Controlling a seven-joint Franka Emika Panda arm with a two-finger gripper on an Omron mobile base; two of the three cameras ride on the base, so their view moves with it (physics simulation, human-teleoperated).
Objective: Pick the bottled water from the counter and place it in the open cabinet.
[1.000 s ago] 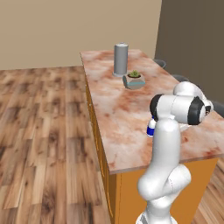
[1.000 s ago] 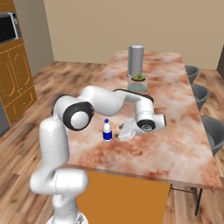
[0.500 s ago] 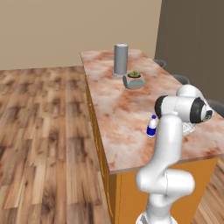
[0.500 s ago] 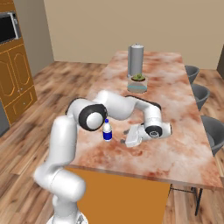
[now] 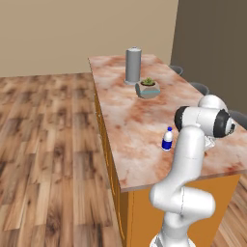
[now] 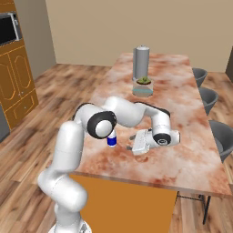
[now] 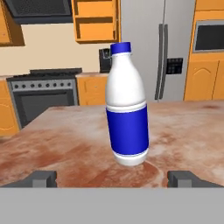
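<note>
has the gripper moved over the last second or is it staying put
Yes. In the right base view the open gripper has shifted slightly, now level beside the bottled water.

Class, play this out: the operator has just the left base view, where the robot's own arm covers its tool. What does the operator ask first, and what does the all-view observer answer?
Operator: Is the tool open?
Observer: Yes, the tool is open, a short way from the bottled water.
Operator: Is it touching the bottle?
Observer: No, the fingertips stand short of it.
Operator: Is the bottle upright?
Observer: Yes, it stands on the counter, blue cap up.
Operator: Where's the cabinet?
Observer: An open orange cabinet hangs on the wall behind the bottle.
</note>
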